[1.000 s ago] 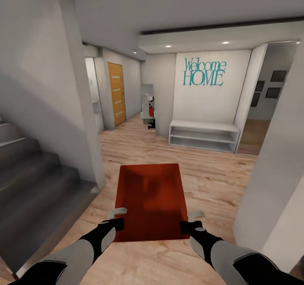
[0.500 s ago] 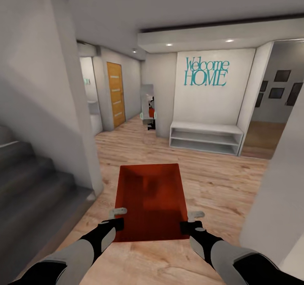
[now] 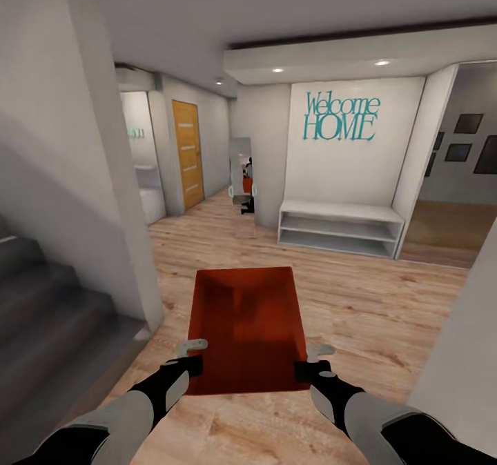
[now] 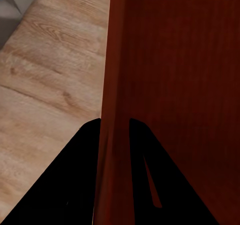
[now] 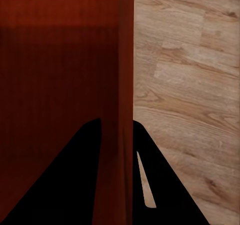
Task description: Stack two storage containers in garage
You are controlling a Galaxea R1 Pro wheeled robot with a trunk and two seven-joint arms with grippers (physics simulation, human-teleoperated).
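Your left gripper (image 3: 192, 354) is clamping the left wall of the storage container (image 3: 247, 327) near its close corner, one finger inside and one outside, and you can see it nicely in the left wrist view where the thin red wall (image 4: 111, 135) is running right between the two black fingers (image 4: 75, 185). Same deal on the other side: your right gripper (image 3: 312, 358) is pinching the right wall, with the wall (image 5: 125, 135) sitting between its fingers (image 5: 165, 185) in the right wrist view. So both are closed on the bin and you're holding it up in front of you, open top facing up, long side pointing away from you, hanging over the light wood plank floor (image 3: 359, 313).

Off to your left the grey stairs (image 3: 48, 327) are going up beside a white wall (image 3: 76, 175). Further ahead a low white shelf bench (image 3: 339, 227) is standing against the wall with the teal "Welcome HOME" lettering (image 3: 340, 117). Left of that a tall mirror (image 3: 241, 182) is leaning at the corner, and down the hallway there's an orange wooden door (image 3: 188, 153). On the far right a doorway is opening onto a room with dark picture frames (image 3: 469, 141) on its wall
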